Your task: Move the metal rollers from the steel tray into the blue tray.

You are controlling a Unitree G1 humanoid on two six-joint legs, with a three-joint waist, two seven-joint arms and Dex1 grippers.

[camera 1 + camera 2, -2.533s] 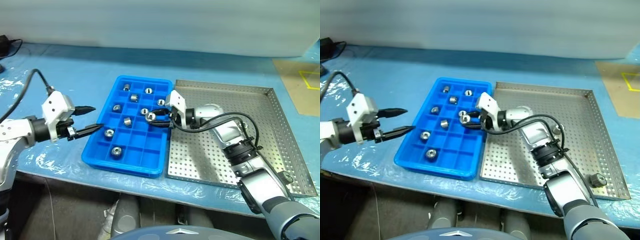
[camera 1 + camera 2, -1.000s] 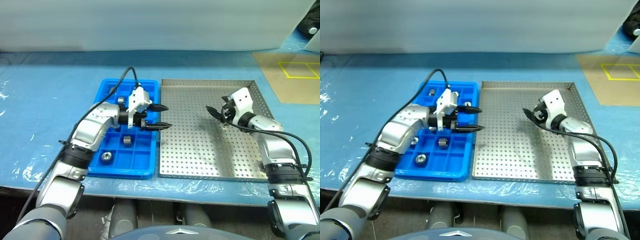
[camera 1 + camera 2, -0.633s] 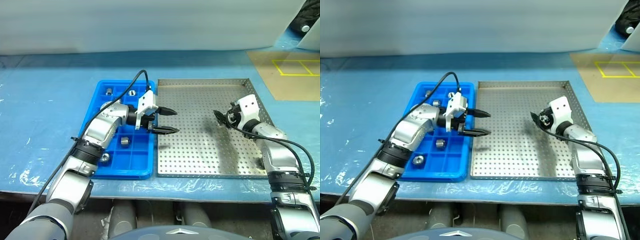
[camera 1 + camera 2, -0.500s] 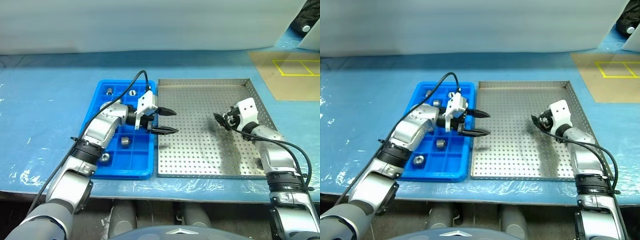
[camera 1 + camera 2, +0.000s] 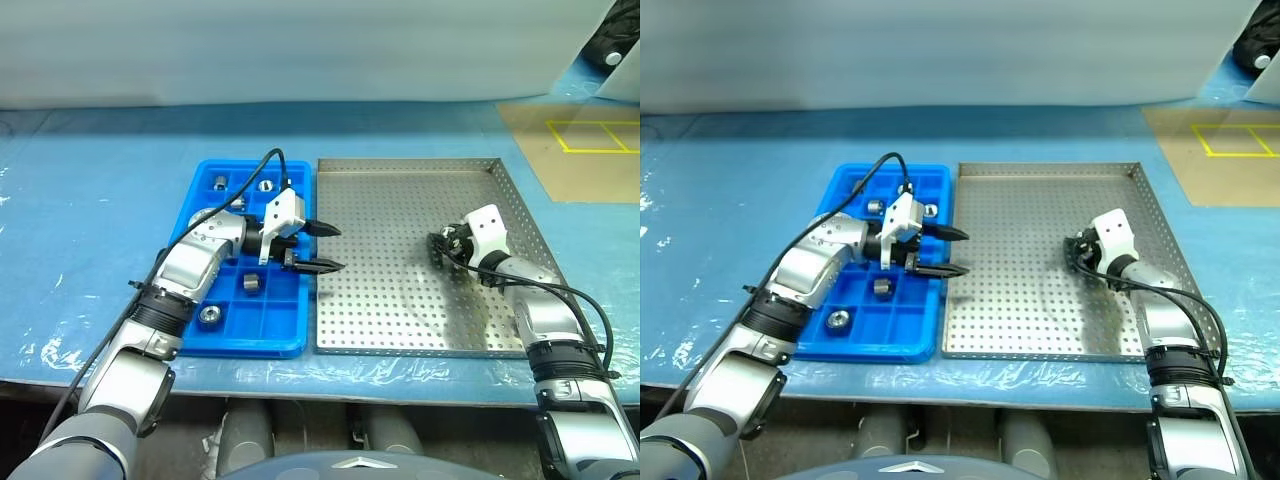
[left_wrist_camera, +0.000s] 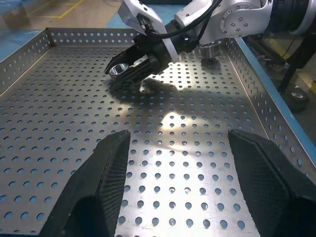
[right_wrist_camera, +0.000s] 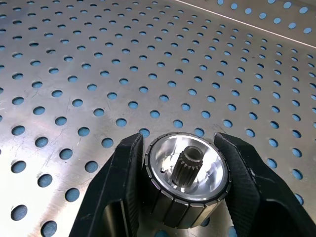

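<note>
From the left eye view, the right gripper point(image 5: 441, 248) sits low over the steel tray point(image 5: 400, 200), and the left gripper point(image 5: 322, 247) hangs released at the blue tray point(image 5: 200, 190) edge, rollers point(image 5: 252, 283) behind it. In the left wrist view, the right gripper pinches a metal roller point(image 6: 117, 69). In the right wrist view, the roller sits clenched between both fingers point(image 7: 121, 182)
</note>
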